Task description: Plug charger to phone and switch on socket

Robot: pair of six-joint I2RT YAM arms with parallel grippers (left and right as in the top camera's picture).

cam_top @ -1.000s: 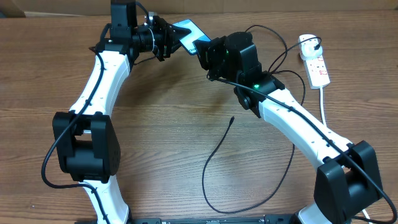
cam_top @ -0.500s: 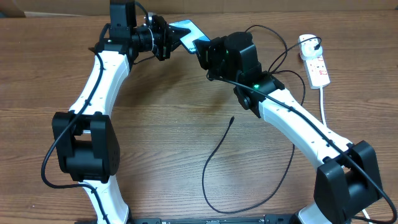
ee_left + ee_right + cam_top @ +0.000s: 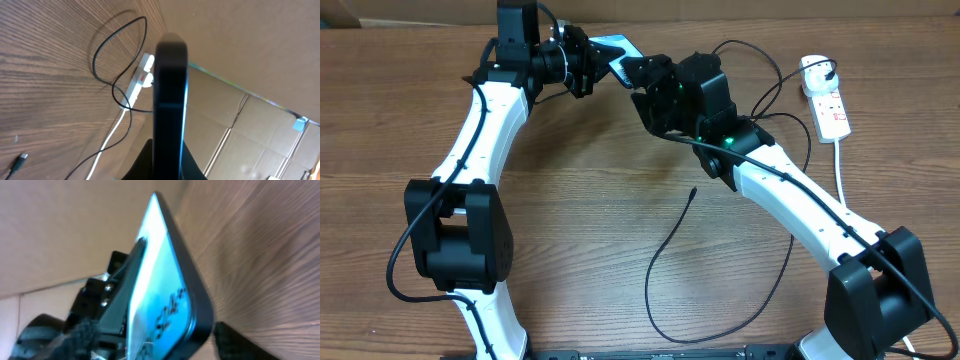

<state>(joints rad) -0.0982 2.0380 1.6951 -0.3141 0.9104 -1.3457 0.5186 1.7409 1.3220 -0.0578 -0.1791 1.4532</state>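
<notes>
On the surface (image 3: pixel 570 170) the charger (image 3: pixel 665 250) is lying unplugged; left gripper (image 3: pixel 592 60) jaws are pinching the phone (image 3: pixel 612 43), right gripper (image 3: pixel 638 86) jaws are standing spread.

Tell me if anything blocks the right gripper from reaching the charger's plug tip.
Nothing visible does. Only bare table lies between the right gripper and the charger's plug tip, which lies free on the wood.
</notes>
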